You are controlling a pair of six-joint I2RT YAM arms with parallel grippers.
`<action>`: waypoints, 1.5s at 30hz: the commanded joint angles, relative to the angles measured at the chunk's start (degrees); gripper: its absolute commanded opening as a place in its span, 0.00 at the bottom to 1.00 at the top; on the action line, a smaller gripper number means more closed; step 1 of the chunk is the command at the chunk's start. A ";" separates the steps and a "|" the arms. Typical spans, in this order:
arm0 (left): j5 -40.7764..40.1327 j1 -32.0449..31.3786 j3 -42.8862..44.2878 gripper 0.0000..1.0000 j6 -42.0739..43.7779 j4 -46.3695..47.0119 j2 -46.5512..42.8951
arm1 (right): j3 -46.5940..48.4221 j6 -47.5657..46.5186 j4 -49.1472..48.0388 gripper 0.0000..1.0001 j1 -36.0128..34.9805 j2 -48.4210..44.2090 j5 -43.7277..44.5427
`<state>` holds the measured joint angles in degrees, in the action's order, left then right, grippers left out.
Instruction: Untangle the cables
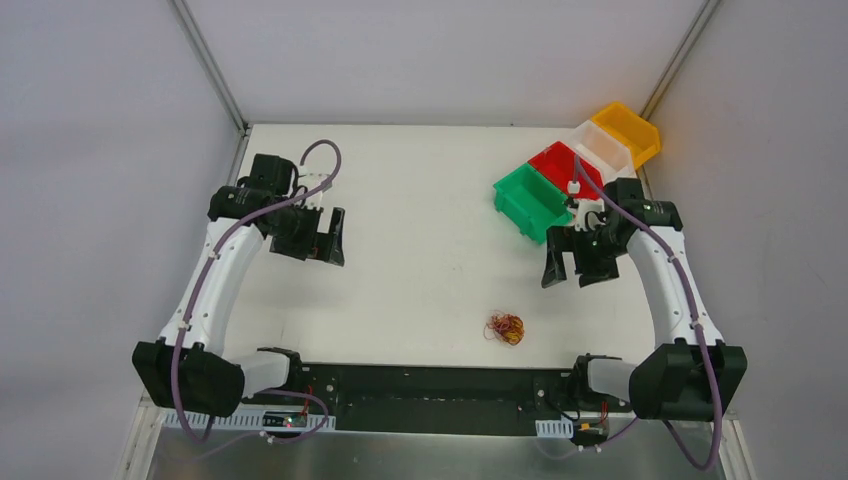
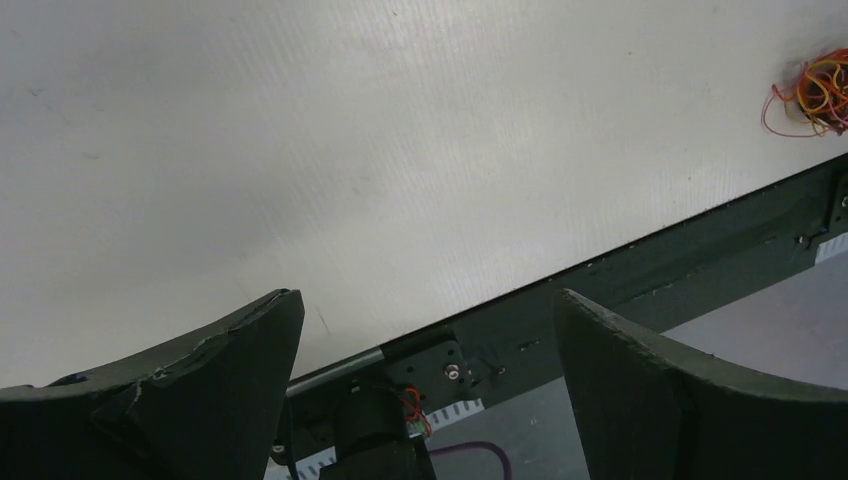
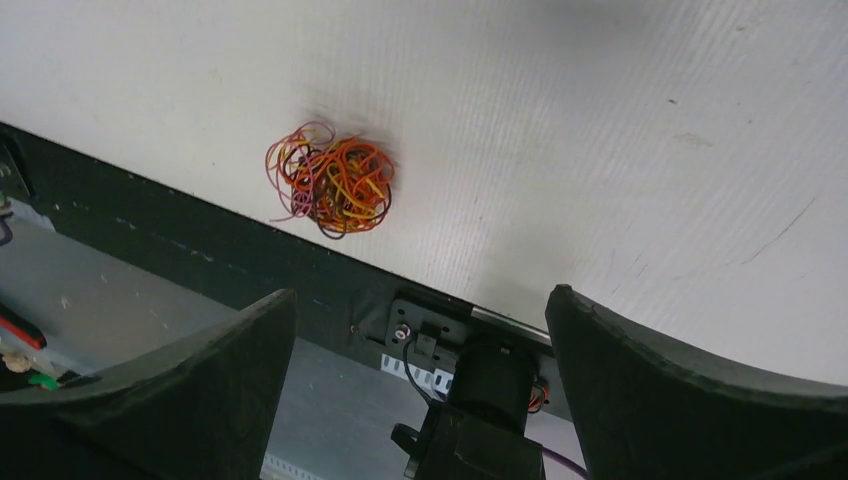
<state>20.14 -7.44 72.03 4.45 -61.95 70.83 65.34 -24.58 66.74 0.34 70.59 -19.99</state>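
Note:
The cables (image 1: pixel 505 328) lie in one small tangled ball of red, orange, yellow and dark thin wires on the white table, near its front edge and right of centre. That same ball (image 3: pixel 332 183) shows in the right wrist view, and its edge (image 2: pixel 815 92) shows at the far right of the left wrist view. My left gripper (image 1: pixel 328 240) hangs open over the left part of the table, far from the ball. My right gripper (image 1: pixel 565 268) is open too, raised behind and to the right of the ball. Nothing sits between either pair of fingers.
Green (image 1: pixel 531 203), red (image 1: pixel 563 167), white (image 1: pixel 603 148) and yellow (image 1: pixel 628 132) bins stand in a diagonal row at the back right, close behind the right gripper. A black rail (image 1: pixel 430 385) runs along the table's near edge between the arm bases.

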 commanded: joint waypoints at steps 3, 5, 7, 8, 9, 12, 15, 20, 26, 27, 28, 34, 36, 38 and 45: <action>-0.67 0.02 0.84 1.00 -2.24 3.69 -6.12 | -0.11 -5.48 5.30 0.99 -6.09 1.30 -2.78; 2.04 0.00 0.77 1.00 -2.20 5.03 -7.07 | -1.72 -6.09 4.38 0.99 -8.47 3.18 -2.43; 5.76 0.04 0.47 1.00 -2.96 6.21 -7.58 | -3.14 -6.47 3.04 0.99 -11.33 5.41 -2.13; 7.68 -0.02 0.17 1.00 -3.79 6.92 -7.75 | -3.80 -6.57 2.47 0.99 -12.74 6.80 -1.97; 9.22 -0.03 -0.24 1.00 -4.21 7.91 -8.04 | -4.22 -6.55 1.96 0.99 -14.24 8.07 -1.83; 11.14 -0.02 -2.10 1.00 -8.56 11.68 -8.85 | -4.88 -6.64 0.20 0.99 -18.81 11.72 -1.33; 10.78 0.00 -3.70 1.00 -11.23 15.68 -9.15 | -5.22 -5.81 -2.00 0.99 -24.09 15.50 0.22; 11.27 0.06 -3.54 1.00 -9.62 17.11 -6.79 | -4.52 -4.91 -4.63 0.86 -30.11 22.35 2.03; 9.50 0.34 -6.43 1.00 -14.76 18.89 -6.98 | -4.67 -4.71 -6.23 0.47 -33.63 28.11 0.04; 10.75 0.54 -7.59 1.00 -15.34 19.15 -7.32 | -3.85 -4.50 -6.21 0.37 -33.77 28.19 -0.76; 12.50 0.72 -8.50 1.00 -15.69 19.48 -7.76 | -2.54 -4.01 -5.98 0.24 -33.74 28.07 -1.73; 28.41 0.76 -17.20 1.00 -22.53 28.60 -9.35 | 11.74 0.94 -4.68 0.00 -33.79 25.72 -16.07; 34.33 0.57 -21.39 1.00 -27.56 35.60 -8.52 | 16.06 3.68 -6.14 0.00 -33.83 26.22 -21.38; 37.80 -0.02 -25.32 1.00 -33.38 43.99 -7.63 | 19.15 6.54 -8.57 0.00 -33.93 26.90 -25.01; 36.59 -5.91 -29.63 1.00 -41.93 61.07 -5.31 | 24.81 11.15 -13.41 0.00 -34.78 29.47 -29.54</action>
<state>53.17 -10.35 43.13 -30.15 -16.43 64.60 87.22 -17.43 55.70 -33.67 99.09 -43.13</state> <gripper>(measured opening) 0.995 0.030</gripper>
